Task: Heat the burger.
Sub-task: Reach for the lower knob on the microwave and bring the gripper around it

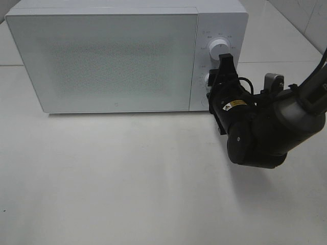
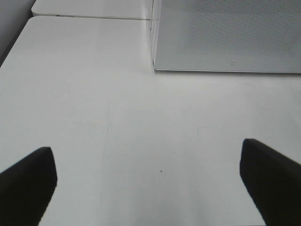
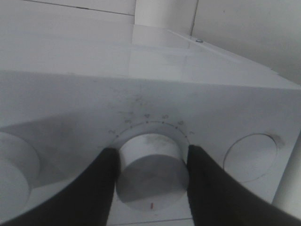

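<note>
right gripper clamped on microwave knob | left gripper wide open, empty | burger unseen

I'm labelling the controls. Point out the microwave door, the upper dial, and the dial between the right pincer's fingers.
microwave door (image 1: 102, 58): exterior high view, middle of the closed panel.
upper dial (image 1: 219, 45): exterior high view, its round front face.
lower dial (image 3: 149, 167): right wrist view, centre of its front face.

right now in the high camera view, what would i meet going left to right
microwave door → top knob → right arm
</note>
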Robot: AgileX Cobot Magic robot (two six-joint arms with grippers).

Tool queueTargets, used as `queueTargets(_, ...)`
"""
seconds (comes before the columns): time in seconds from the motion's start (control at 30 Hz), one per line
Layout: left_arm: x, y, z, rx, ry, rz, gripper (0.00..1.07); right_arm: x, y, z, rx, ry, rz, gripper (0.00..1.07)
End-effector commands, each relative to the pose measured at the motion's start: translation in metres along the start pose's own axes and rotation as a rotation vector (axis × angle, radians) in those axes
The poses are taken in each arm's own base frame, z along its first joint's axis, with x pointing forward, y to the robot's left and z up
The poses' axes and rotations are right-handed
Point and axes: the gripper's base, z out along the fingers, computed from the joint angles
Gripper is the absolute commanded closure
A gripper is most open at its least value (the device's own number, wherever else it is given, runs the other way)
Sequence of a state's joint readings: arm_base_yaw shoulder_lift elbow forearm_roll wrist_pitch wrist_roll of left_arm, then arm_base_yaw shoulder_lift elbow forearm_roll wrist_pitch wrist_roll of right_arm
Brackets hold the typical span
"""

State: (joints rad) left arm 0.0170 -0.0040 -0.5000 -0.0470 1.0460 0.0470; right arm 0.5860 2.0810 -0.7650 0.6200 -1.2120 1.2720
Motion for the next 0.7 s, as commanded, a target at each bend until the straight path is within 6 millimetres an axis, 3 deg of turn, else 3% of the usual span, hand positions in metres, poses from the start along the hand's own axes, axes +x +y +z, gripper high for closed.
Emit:
queueTargets(0.03,0.0017,-0.0006,-0.0029,0.004,-0.032,-0.003,0.09,0.0039,0.0123,0.0030,-0.091,0.036,0.097,1.07)
queueTargets(0.43,0.0017,-0.0006,-0.0029,0.004,-0.032,-0.003,0.09,0.0041,0.0124,0.0030,-0.090,0.044,0.213,1.05)
queueTargets(0.7,0.0017,-0.0006,-0.0029,0.004,-0.032,-0.003,0.09,0.0041,0.0124,0.0030,-0.090,0.043,0.191,1.04)
